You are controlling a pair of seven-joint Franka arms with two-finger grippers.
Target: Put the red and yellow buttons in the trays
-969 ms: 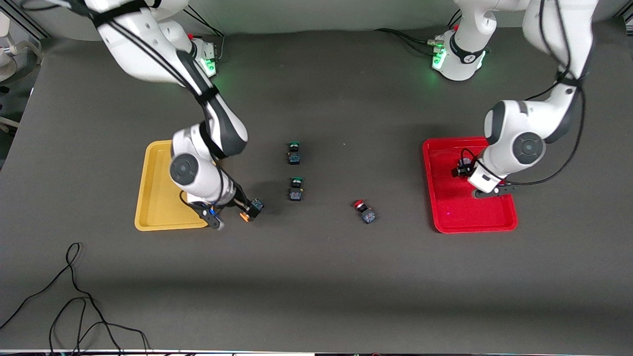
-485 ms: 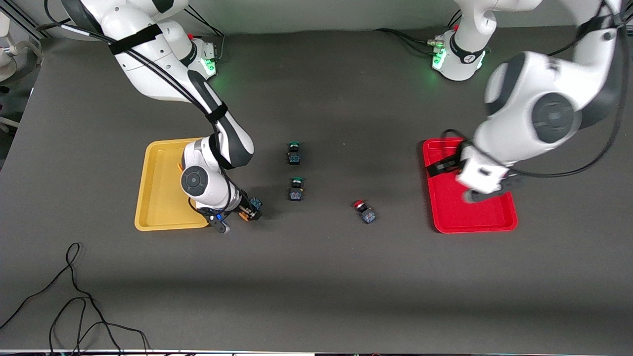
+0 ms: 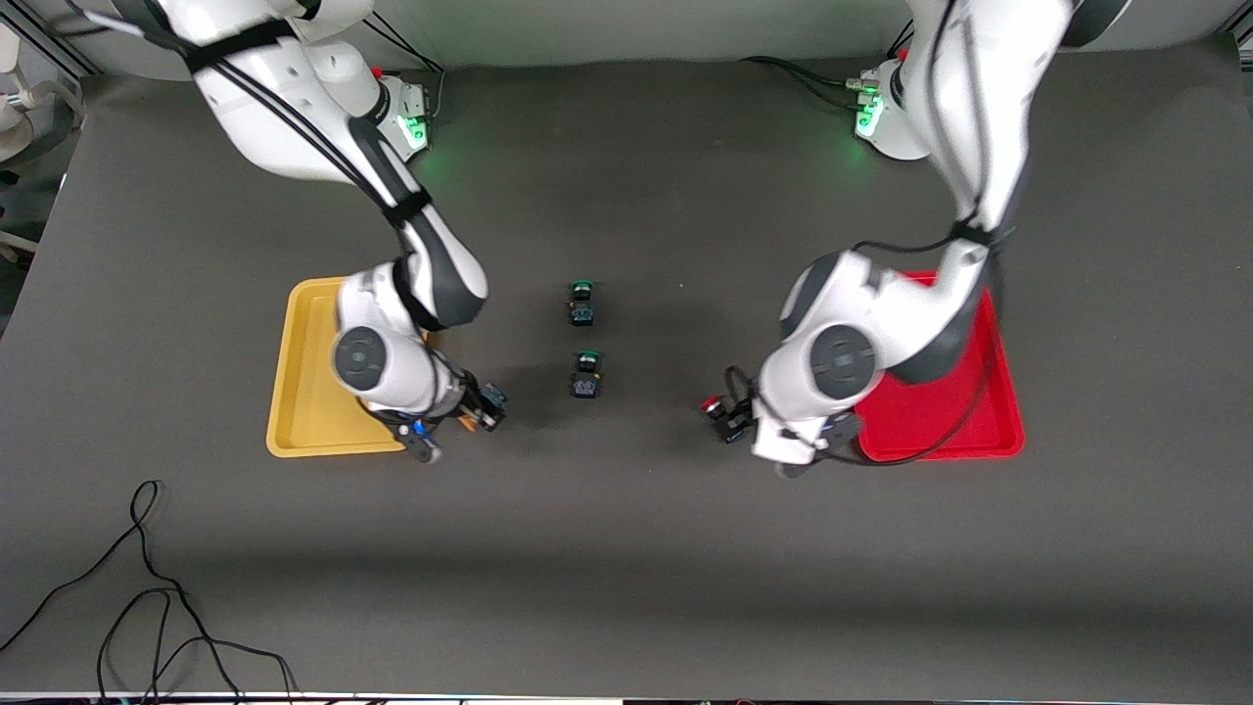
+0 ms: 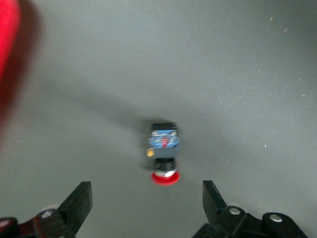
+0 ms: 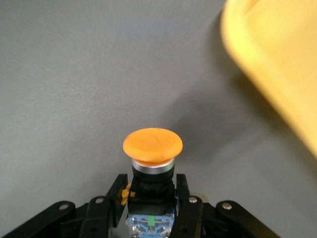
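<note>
Leaving the red tray [image 3: 989, 431], the left gripper [image 4: 143, 210] has swung over the red button [image 3: 722, 417] beside that tray, fingers spread wide astride it. Right gripper [image 5: 148, 198], clamped on a yellow button [image 5: 152, 146], hangs just beside the yellow tray [image 3: 303, 392].

On the worktop [image 3: 626, 548], the right hand [image 3: 472, 411] grips a yellow button [image 3: 482, 409] beside the yellow tray [image 3: 294, 392]; the left hand [image 3: 749, 423] hovers over a red button [image 3: 718, 411] near the red tray [image 3: 940, 421].
</note>
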